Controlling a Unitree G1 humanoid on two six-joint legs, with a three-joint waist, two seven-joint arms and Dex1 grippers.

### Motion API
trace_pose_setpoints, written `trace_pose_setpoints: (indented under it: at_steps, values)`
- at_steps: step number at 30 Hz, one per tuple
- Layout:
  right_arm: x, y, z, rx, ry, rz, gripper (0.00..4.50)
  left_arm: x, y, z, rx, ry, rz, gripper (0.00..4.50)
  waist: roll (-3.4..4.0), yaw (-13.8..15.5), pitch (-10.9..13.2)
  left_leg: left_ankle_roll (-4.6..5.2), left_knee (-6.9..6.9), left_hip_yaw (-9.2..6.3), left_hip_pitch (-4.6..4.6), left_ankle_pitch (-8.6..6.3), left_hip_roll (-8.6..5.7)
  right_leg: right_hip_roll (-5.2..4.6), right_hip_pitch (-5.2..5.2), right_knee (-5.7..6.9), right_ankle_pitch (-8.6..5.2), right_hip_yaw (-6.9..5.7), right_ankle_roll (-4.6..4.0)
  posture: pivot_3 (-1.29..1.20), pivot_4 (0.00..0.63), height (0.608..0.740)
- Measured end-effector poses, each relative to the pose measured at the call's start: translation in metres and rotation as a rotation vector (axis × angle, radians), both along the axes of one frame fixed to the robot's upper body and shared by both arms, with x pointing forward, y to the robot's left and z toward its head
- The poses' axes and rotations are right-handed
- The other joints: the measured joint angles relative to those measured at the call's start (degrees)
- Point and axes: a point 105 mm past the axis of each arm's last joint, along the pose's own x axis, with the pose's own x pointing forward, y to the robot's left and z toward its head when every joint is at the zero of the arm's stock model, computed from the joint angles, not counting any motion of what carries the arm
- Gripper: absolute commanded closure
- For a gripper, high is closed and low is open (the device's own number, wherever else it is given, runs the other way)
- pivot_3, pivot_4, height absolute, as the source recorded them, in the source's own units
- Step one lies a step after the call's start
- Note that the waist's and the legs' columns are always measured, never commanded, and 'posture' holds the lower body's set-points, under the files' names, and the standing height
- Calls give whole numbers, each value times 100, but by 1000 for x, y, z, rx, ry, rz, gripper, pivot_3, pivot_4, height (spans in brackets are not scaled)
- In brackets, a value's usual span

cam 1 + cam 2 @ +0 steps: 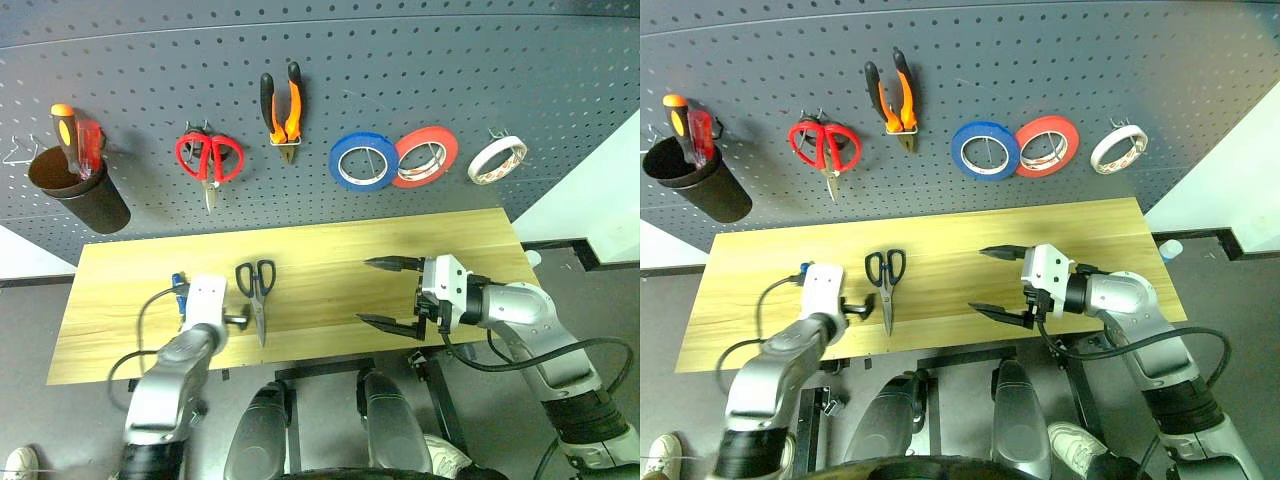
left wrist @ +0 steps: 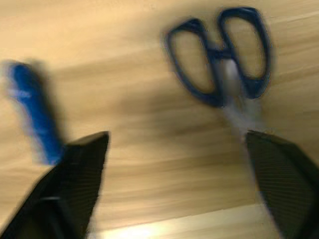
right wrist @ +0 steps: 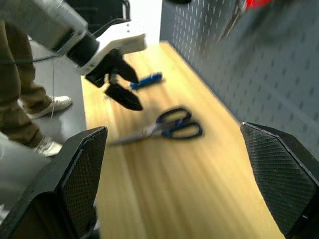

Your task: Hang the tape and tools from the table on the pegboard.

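Tape and pliers hang already; the left gripper (image 2: 177, 186), fingers spread, hovers between the blue-handled screwdriver (image 2: 34, 118) and dark-blue-handled steel scissors (image 1: 258, 292) on the light wooden surface (image 1: 330, 255); right gripper (image 1: 392, 293) spread, empty; next, close on one tool

Grey floor (image 1: 50, 420), white wall (image 1: 600, 200)
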Motion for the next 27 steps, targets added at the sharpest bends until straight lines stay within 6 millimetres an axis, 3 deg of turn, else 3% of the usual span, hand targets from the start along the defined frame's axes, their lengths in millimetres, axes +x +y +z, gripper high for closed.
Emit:
trace_pose_setpoints:
  at_steps: [5, 8, 15, 23, 27]
  values:
    - [0, -1, -2, 4, -3, 12, 0, 11, -33, -1, -29, 105, -16, 10, -1, 36, 0, -2, -4, -4, -3, 0, 0, 0, 0, -4, 6, -4, -9, -28, 225, 733]
    - [-1, -2, -6, -4, 12, 31, 0, 14, -41, -10, -24, 186, 10, 10, -3, 35, -2, -2, -4, -4, -5, 0, -2, -2, 0, -8, 9, -5, -13, -33, 217, 733]
    - [-2, -7, -19, -33, 30, 25, 0, 18, -37, -25, -13, 279, 75, 10, -4, 38, -2, -9, -1, -4, -4, 4, -2, -2, 1, -5, 10, -6, -12, -34, 213, 733]
    - [0, -4, -18, -18, 13, 11, 0, 39, -28, -21, -64, 262, 143, 10, -15, 40, -10, -23, -3, -4, -1, 11, -4, -5, 6, -5, 13, -6, -10, -45, 209, 733]
    - [-3, -6, -24, -28, 31, 9, 0, 41, -30, -22, -110, 271, 172, 1243, -17, 48, -13, -28, -2, -5, 1, 14, -5, -6, 10, -5, 15, -7, -7, -51, 208, 733]
